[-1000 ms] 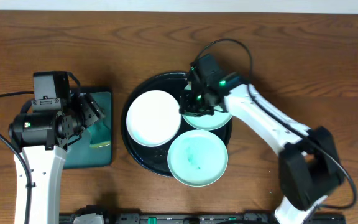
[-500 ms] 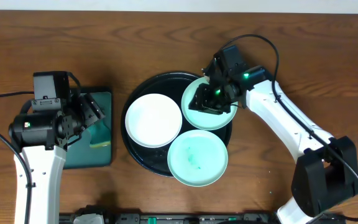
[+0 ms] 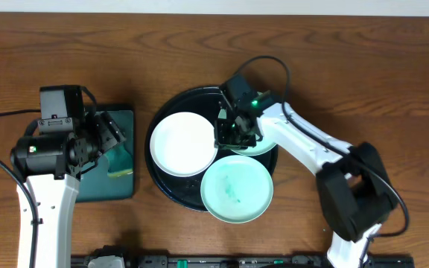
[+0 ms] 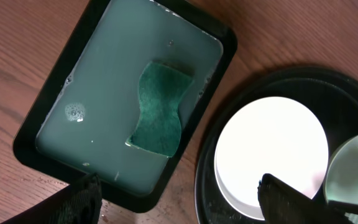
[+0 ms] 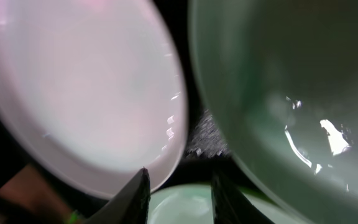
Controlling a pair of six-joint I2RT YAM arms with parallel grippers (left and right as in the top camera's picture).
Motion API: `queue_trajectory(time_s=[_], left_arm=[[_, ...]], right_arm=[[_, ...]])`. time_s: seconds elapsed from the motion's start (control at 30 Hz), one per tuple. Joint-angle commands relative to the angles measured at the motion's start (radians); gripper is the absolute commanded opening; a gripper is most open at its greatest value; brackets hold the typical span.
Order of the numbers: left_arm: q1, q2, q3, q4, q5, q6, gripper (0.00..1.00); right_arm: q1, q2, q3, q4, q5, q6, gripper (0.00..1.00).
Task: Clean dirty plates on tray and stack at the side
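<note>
A round black tray [image 3: 171, 190] holds a white plate [image 3: 182, 141] on its left, a pale green plate [image 3: 237, 189] at the front and a second green plate [image 3: 267, 143] on the right. My right gripper [image 3: 230, 132] is low over the gap between the white plate and the right green plate. In the right wrist view the white plate [image 5: 86, 93] is on the left and the green plate [image 5: 291, 81] on the right. The right gripper [image 5: 179, 200] is slightly open and empty. My left gripper [image 4: 179, 202] is wide open above the basin's near corner.
A black rectangular basin [image 4: 55, 112] of cloudy water with a green sponge [image 4: 160, 109] sits left of the tray, under my left arm [image 3: 51, 149]. It also shows in the overhead view [image 3: 103, 195]. Cables run over the table's left side.
My right gripper swung right over the right green plate, which stayed in place, then came back left to the gap beside the white plate. The left arm has not moved.
</note>
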Motion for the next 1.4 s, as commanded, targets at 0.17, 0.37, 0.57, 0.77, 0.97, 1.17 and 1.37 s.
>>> queue_trajectory(time_s=[0.17,0.37,0.57,0.77,0.97,1.17,1.37], left_arm=[[0.000,-0.002,0.006,-0.007,-0.001,0.005,0.81],[0.000,-0.002,0.006,-0.007,-0.002,0.005,0.81],[0.000,-0.002,0.006,-0.007,-0.001,0.005,0.81],[0.000,-0.002,0.006,-0.007,-0.001,0.005,0.81],[0.000,-0.002,0.006,-0.007,-0.001,0.005,0.81],[0.000,-0.002,0.006,-0.009,0.044,0.005,0.81],[0.000,-0.002,0.006,-0.009,0.043,0.006,0.81]], right_arm=[[0.006,0.065,-0.001,0.067,0.016,0.060,0.31],[0.020,0.075,-0.001,0.103,0.032,0.084,0.44],[0.031,0.127,-0.001,0.106,0.034,0.128,0.38],[0.033,0.158,-0.001,0.128,0.009,0.127,0.22],[0.033,0.159,-0.001,0.130,0.010,0.126,0.01],[0.029,0.151,0.000,0.123,0.009,0.082,0.01],[0.003,0.071,0.000,0.119,-0.076,-0.026,0.01]])
